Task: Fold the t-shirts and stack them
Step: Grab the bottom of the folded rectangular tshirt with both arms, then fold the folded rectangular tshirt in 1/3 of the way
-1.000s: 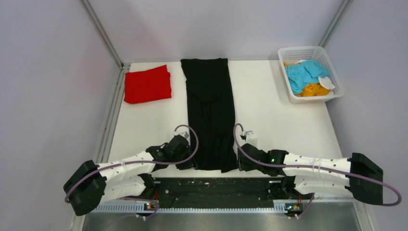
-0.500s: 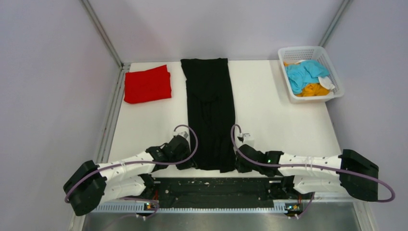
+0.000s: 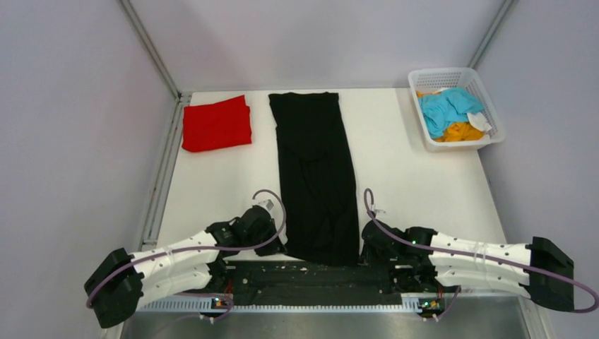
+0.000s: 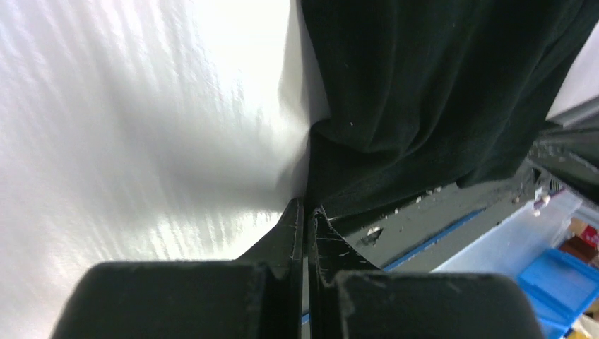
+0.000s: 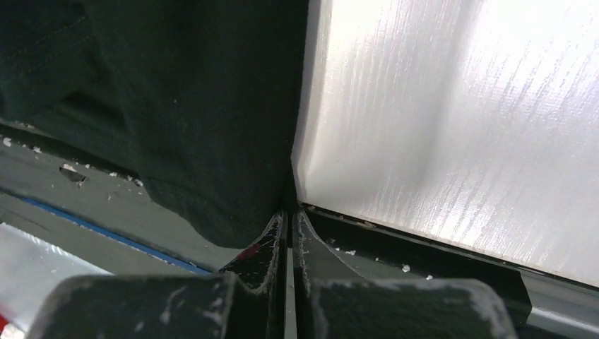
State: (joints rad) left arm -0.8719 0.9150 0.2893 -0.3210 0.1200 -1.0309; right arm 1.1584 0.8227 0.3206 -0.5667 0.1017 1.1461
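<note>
1. Left gripper [image 4: 305, 208], at the near edge of the table [image 3: 410, 183]: fingers pressed together, pinching the near left corner of the black shirt [image 3: 318, 176].
2. Right gripper [image 5: 288, 212]: likewise pressed together, on the near right corner.
3. The black shirt lies as a long narrow strip, from near edge to far edge.
4. Recommendation: lift both corners level and together, then carry them far-ward with the cloth taut so the edges meet squarely.
5. Far left: red shirt [image 3: 217, 123], folded, apparently the stack's base.
6. Far right: basket [image 3: 494, 134] holding the blue shirt [image 3: 445, 109] and orange shirt [image 3: 459, 132], unfolded.
</note>
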